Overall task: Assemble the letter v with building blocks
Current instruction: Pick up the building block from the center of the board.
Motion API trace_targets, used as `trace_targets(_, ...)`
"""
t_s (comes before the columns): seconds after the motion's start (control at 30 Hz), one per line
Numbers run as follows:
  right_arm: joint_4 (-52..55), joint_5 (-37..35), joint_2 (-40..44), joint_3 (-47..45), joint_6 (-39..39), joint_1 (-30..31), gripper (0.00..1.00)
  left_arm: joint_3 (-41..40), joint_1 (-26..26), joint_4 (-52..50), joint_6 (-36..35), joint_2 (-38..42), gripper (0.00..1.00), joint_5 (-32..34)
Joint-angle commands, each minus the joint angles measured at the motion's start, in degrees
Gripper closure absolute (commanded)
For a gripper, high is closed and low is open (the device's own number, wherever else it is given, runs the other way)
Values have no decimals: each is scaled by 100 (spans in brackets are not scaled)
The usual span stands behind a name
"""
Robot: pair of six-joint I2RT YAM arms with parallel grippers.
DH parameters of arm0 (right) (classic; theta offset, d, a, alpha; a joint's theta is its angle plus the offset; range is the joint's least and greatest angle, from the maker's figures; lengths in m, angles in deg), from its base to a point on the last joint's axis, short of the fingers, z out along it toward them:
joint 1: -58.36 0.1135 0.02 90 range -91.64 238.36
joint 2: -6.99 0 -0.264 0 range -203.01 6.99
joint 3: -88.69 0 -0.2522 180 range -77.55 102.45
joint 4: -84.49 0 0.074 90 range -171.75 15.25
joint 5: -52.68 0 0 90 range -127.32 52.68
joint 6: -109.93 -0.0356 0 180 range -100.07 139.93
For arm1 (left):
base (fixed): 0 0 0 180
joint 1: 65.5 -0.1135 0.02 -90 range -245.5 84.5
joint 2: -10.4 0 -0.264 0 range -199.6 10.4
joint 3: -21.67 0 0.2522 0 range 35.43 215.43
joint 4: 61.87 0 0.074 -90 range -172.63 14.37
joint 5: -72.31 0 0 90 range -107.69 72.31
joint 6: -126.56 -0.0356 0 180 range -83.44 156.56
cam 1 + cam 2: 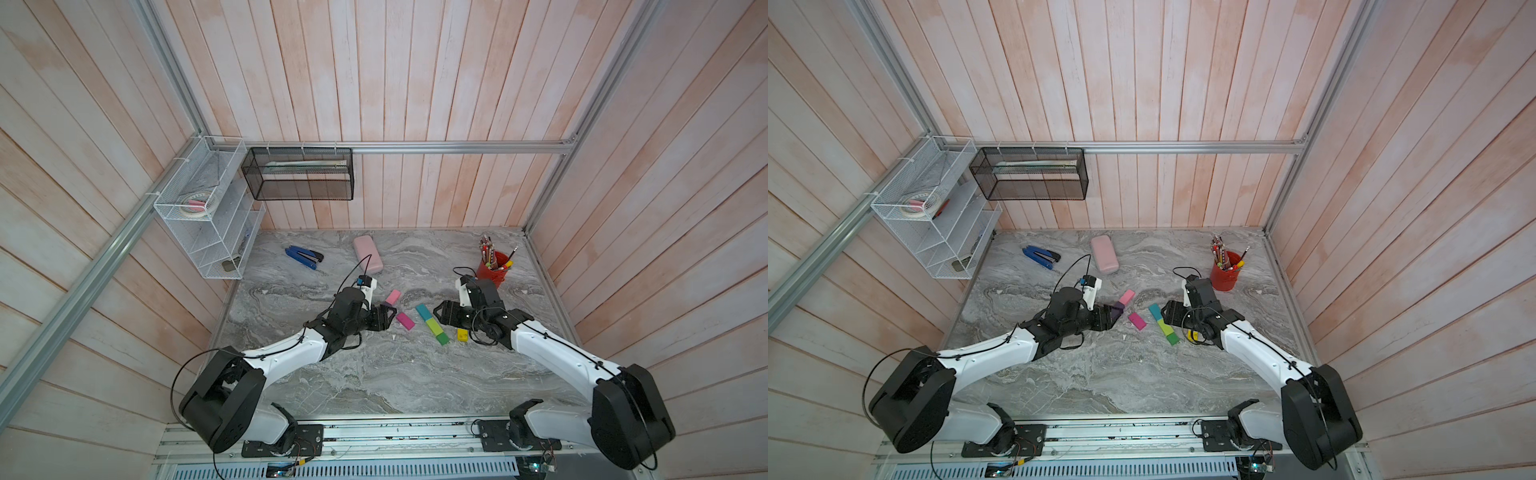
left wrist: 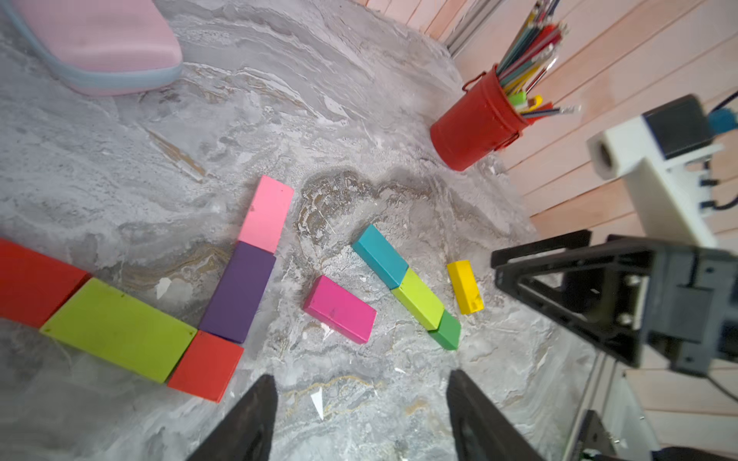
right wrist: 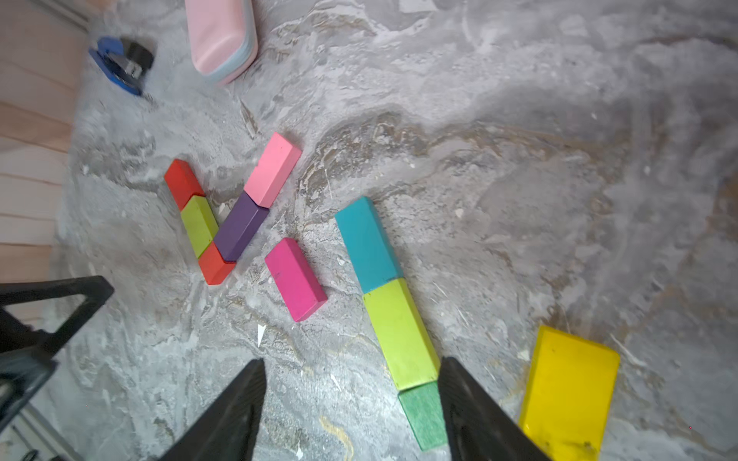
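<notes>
We read the surface (image 1: 374, 374) as a clock from a top view, twelve at the back wall. Near the centre one V looks finished: a red brick (image 3: 181, 181), a lime brick (image 3: 198, 225) and a red cube (image 3: 215, 265) form the arm leaning to eleven o'clock; a purple brick (image 3: 239, 227) and a pink brick (image 3: 273, 167) rise from that cube toward one o'clock. At its three o'clock a second V is half built: a teal brick (image 3: 367, 243), a second lime brick (image 3: 399, 331) and a green cube (image 3: 423, 415) lie end to end, teal at the eleven o'clock end. The magenta brick (image 3: 295, 279) lies loose between the two figures, touching neither; the yellow brick (image 3: 567, 383) lies loose at three o'clock of the green cube, near but apart.

The left hand (image 2: 361, 375) hangs over the finished V, fingers spread wide, nothing between them. The right hand (image 3: 351, 361) hangs at three o'clock of the teal brick, equally wide and empty; the green cube sits close to one finger in the right wrist view, and we cannot tell whether they touch.

We judge the step in hand to be picking a brick for the missing arm. The next move calls for a hand to come down across the narrow width of the yellow or magenta brick, close on it, and lay it from the green cube toward one o'clock without nudging the row.
</notes>
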Motion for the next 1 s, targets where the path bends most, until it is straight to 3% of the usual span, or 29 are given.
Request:
trace_targets(0.0,425,-496,-651,654,930,478,26,-287,-216,9,211,313,25,-282)
trace_targets(0.17,560,-530,-1492,1330,1349,787,27,-908,-703,459,692,768,22,-547)
trace_targets(0.33,686,-542,-1963,1745,1602,934,30,-1107,-913,392,720,958,22,-566)
trace_targets(0.97,816,-672,-2780,2042,1797,1289,38,-1102,-925,951,734,448,27,-988)
